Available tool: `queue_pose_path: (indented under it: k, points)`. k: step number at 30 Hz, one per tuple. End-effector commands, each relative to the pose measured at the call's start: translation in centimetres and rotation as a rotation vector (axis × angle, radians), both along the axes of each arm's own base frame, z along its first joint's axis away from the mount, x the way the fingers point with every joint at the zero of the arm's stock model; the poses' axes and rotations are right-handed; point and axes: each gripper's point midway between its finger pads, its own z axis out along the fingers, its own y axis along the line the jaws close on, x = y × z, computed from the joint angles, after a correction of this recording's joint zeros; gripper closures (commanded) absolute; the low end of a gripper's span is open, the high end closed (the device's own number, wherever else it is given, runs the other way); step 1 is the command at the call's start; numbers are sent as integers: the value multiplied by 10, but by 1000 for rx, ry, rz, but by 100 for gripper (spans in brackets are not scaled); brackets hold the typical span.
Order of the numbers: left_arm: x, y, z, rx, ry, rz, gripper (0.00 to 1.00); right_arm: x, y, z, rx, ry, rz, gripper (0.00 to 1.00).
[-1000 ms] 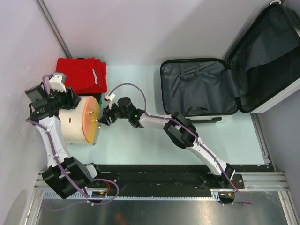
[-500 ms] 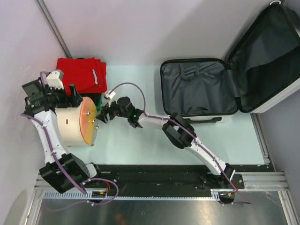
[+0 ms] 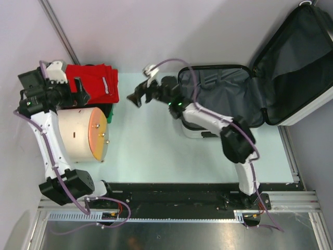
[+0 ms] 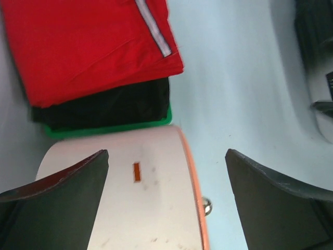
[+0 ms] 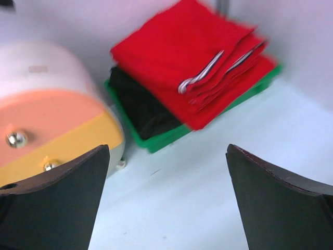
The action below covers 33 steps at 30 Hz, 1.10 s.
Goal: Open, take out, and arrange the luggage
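The luggage (image 3: 218, 99) lies open at the right of the table, grey lining up, its lid (image 3: 296, 57) leaning against the wall. A sliver of it shows in the left wrist view (image 4: 318, 78). My left gripper (image 3: 79, 91) is open and empty, above the cream cylinder (image 3: 75, 135) near the red clothes. In its own view (image 4: 166, 156) the cylinder (image 4: 151, 198) lies below the jaws. My right gripper (image 3: 136, 97) is open and empty, in the air left of the suitcase. In its own view (image 5: 167, 151) it faces the tray and cylinder (image 5: 47, 99).
Folded red clothes (image 3: 91, 80) lie over black cloth in a green tray (image 3: 111, 111) at the back left, behind the cylinder. The cylinder's orange and yellow end (image 3: 99, 133) faces right. A metal rail (image 3: 171, 200) runs along the near edge. Walls stand close at left and back.
My right gripper has drawn back from the cylinder's end and swung up and right towards the suitcase. My left gripper has moved up off the cylinder. The cylinder has stayed put.
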Motion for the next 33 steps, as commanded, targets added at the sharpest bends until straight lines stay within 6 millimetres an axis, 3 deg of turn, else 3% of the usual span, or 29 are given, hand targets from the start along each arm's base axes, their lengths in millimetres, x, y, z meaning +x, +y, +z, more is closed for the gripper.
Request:
queue_pose_path:
  k: [1, 2, 3, 4, 6, 7, 8, 10, 11, 12, 15, 19, 20, 21, 23, 24, 27, 33]
  points:
    - [26, -41, 16, -68, -6, -90, 0, 17, -74, 93, 47, -128, -118, 0]
    - [30, -48, 17, -68, -5, -107, 0, 20, -87, 98, 38, -135, -138, 1]
    - [38, -53, 13, -62, 8, -123, 0, 23, -100, 88, 6, -113, -161, 0]
    - [42, -71, 19, -31, -6, -179, 0, 29, -125, 105, 12, -134, -203, 0]
    - [50, -82, 15, 21, 5, -205, 0, 34, -152, 100, -23, -114, -245, 0]
    - [56, -100, 11, 36, 16, -258, 0, 30, -168, 98, -33, -101, -266, 0]
    - [58, -109, 6, 39, 28, -281, 0, 39, -189, 94, -45, -86, -309, 0]
    - [66, -135, -7, 43, 62, -346, 0, 38, -212, 68, -89, -19, -340, 0]
    - [67, -138, -12, 45, 75, -353, 0, 39, -233, 71, -91, -15, -377, 0]
    - [66, -162, -19, 47, 94, -412, 0, 38, -243, 62, -111, 12, -397, 1]
    - [70, -186, -46, 75, 161, -452, 0, 37, -286, 35, -156, 86, -469, 0]
    - [70, -204, -87, 67, 265, -472, 0, 34, -330, 3, -205, 150, -538, 0]
    - [74, -208, -93, 51, 263, -471, 0, 30, -339, -14, -225, 176, -550, 0]
    - [71, -209, -110, 29, 302, -464, 0, 30, -352, -17, -224, 185, -576, 0]
    - [75, -212, -122, 14, 293, -455, 0, 23, -364, -38, -242, 219, -596, 0]
    - [71, -212, -135, 3, 320, -446, 0, 22, -371, -39, -258, 202, -605, 0]
    - [72, -213, -146, -7, 315, -437, 0, 13, -378, -50, -274, 222, -607, 0]
    - [79, -215, -144, 11, 282, -417, 0, 14, -378, -47, -266, 203, -605, 0]
